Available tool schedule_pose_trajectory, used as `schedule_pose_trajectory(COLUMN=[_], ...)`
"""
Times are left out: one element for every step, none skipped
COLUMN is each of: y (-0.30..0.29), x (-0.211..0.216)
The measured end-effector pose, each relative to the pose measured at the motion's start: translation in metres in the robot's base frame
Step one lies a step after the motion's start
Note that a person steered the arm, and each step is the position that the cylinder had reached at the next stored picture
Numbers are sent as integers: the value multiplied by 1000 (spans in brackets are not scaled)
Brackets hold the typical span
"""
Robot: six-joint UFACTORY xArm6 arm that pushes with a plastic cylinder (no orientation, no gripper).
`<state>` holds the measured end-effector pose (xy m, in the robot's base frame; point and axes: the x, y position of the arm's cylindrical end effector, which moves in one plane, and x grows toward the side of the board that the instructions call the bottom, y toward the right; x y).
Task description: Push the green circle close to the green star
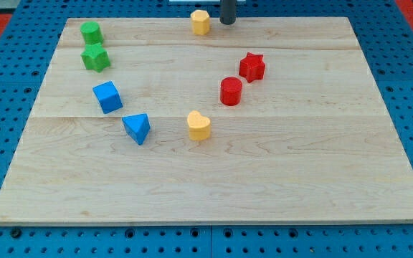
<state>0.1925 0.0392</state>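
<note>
The green circle [90, 31] stands at the view's top left of the wooden board. The green star [95, 58] sits just below it, nearly touching. My tip [227, 21] is at the view's top edge, right of centre, just right of the yellow hexagon [201, 22]. The tip is far to the right of both green blocks.
A blue cube [107, 97] and a blue triangle [138, 128] lie below the green star. A yellow heart [199, 125] is near the middle. A red circle [231, 91] and a red star [252, 67] sit right of centre. The board [300, 179] rests on blue pegboard.
</note>
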Motion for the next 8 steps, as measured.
schedule_pose_trajectory(y=[-35,-111,-132,-119,-194,-261,-317,-314], x=[1,39,96,118,141,160,163,80])
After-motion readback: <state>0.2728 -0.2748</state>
